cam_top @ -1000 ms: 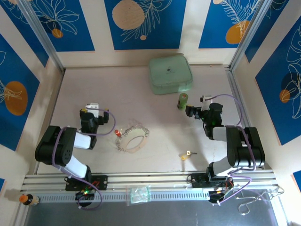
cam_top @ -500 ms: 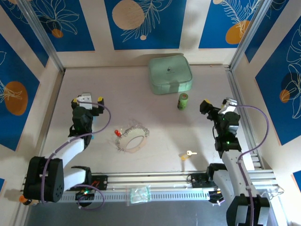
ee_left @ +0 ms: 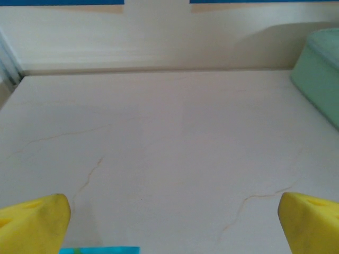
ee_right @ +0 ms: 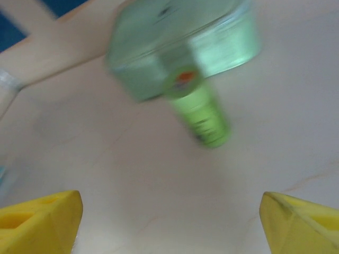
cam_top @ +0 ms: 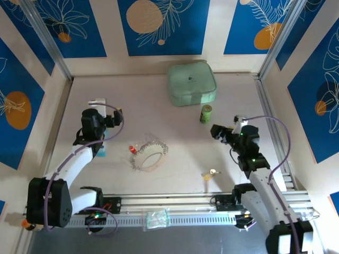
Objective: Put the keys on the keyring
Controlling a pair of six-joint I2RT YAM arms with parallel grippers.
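Table (cam_top: 180,135): pale and faintly cracked, walled by blue panels printed with pale leaves.
Keyring (cam_top: 150,156): lies flat on the table a little left of centre. It is an oval loop with small chain-like links bunched along its far edge, and neither tool touches it.
Red key (cam_top: 132,151): on the table just beside the keyring's left end; whether it touches the loop cannot be told.
Yellow key (cam_top: 211,173): alone on the table toward the near right, well apart from the keyring and near the right arm.
Left tool (cam_top: 103,110): released, jaws spread wide, grasping nothing. It is left of the keyring and farther back, well apart from both keys.
Left fingertips (ee_left: 33,222): yellow, in the lower corners of the left wrist view with table and the edge of a bright blue item between them.
Right tool (cam_top: 226,126): released, jaws wide, grasping nothing. It is on the right side of the table, near the green cylinder and pointed toward it.
Right fingertips (ee_right: 300,225): yellow, far apart, nothing between them but table.
Green cylinder (cam_top: 205,113): upright, just in front of the case; blurred in the right wrist view.
Pale green case (cam_top: 192,83): square, closed, near the back wall, right of centre.
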